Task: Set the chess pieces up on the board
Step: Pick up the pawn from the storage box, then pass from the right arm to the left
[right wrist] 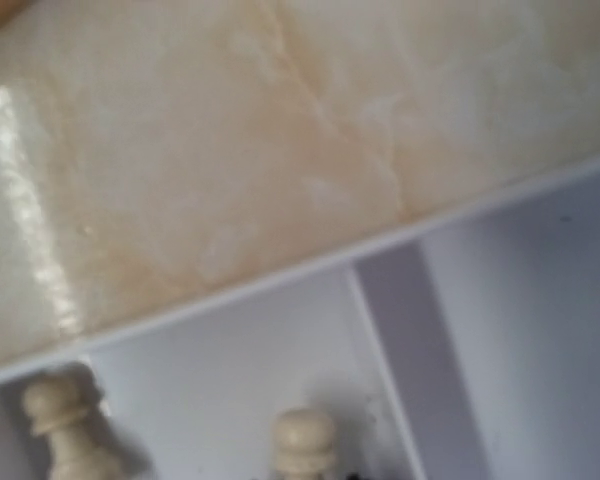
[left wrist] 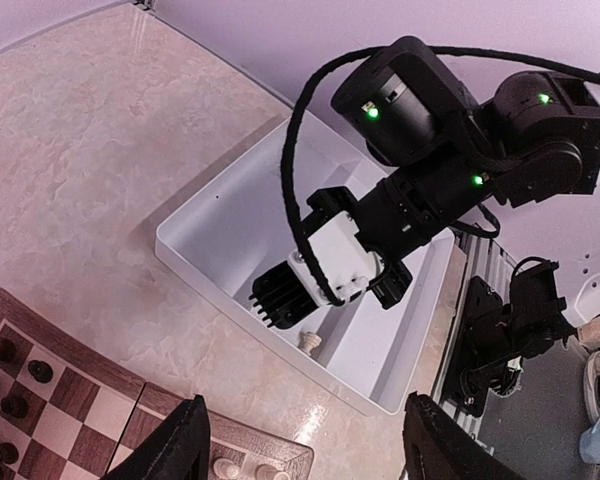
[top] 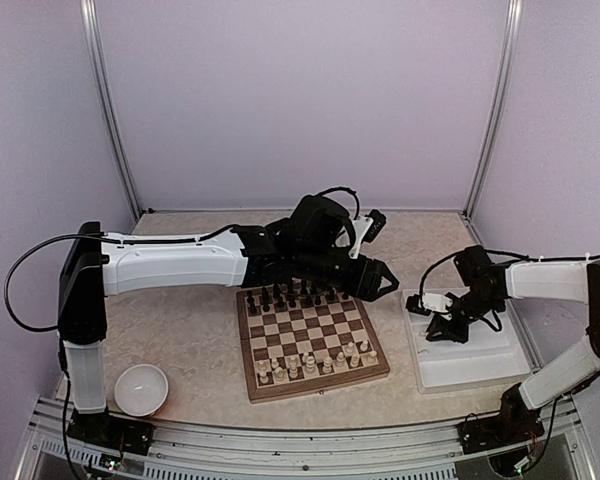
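- The board (top: 315, 340) sits mid-table. The dark chessmen (top: 290, 296) are lined up along its 12 o'clock side.
- Most of the cream chess pieces (top: 315, 362) stand in the rows on the board's 6 o'clock side. They're too small in the top view to count properly.
- A white tray (top: 480, 372) lies just beside the board at its 3 o'clock, with a thin strip of table (top: 190, 330) between them.
- The right gripper (top: 443, 328) is down inside the tray, toward the tray's 10 o'clock end.
- The right jaws are nearly shut. The right wrist view is blurry and barely shows its own fingers.
- That wrist view does show two cream pieces on the tray floor, close to the tray wall. One pawn-like piece (right wrist: 302, 440) is at 6 o'clock of the frame and another one (right wrist: 65, 425) is at 8 o'clock.
- From the left wrist camera, one of those cream bits shows near the tip of the right gripper. Can't make out whether they're touching.
- The left gripper (top: 383, 288) hovers over the board's 2 o'clock corner with its jaws wide apart and nothing between them.
- A white bowl (top: 140, 388) sits at 8 o'clock of the board, well apart from it.
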